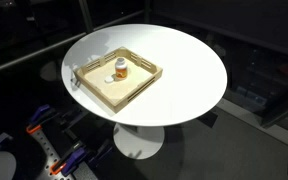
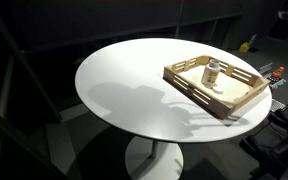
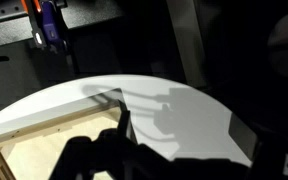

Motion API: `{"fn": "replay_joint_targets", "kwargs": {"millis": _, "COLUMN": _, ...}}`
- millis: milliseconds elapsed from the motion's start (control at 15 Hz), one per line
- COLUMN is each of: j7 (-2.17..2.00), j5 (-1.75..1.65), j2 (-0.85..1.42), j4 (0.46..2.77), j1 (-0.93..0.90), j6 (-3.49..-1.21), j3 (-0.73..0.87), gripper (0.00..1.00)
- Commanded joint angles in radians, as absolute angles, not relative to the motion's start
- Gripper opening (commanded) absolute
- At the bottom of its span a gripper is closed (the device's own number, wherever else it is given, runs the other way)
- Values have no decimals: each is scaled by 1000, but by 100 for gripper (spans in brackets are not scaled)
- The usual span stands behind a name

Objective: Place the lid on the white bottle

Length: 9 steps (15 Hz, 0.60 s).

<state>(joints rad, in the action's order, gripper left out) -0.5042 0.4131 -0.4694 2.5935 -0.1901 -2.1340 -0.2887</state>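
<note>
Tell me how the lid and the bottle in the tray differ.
The white bottle stands upright and taller; the lid lies flat beside it, not on it. The bottle shows orange below; the lid is plain white. Both sit inside the wooden tray.

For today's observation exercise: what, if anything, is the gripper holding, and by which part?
Nothing, it seems: the white bottle stands in the wooden tray, the lid beside it; the gripper shows only as a dark shape.
</note>
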Motion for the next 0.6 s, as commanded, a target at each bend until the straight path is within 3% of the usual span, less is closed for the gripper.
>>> {"fn": "replay_joint_targets", "kwargs": {"millis": 0, "j7": -506, "j5": 410, "j2": -469, "j4": 2593, "j1": -195, "j6": -2133, "j3": -284, "gripper": 100}}
{"fn": "replay_joint_targets", "kwargs": {"millis": 533, "j7": -507, "j5": 402, "j2": -453, "j4": 2576, "j1": -186, "j6": -2134, "j3": -281, "gripper": 100}}
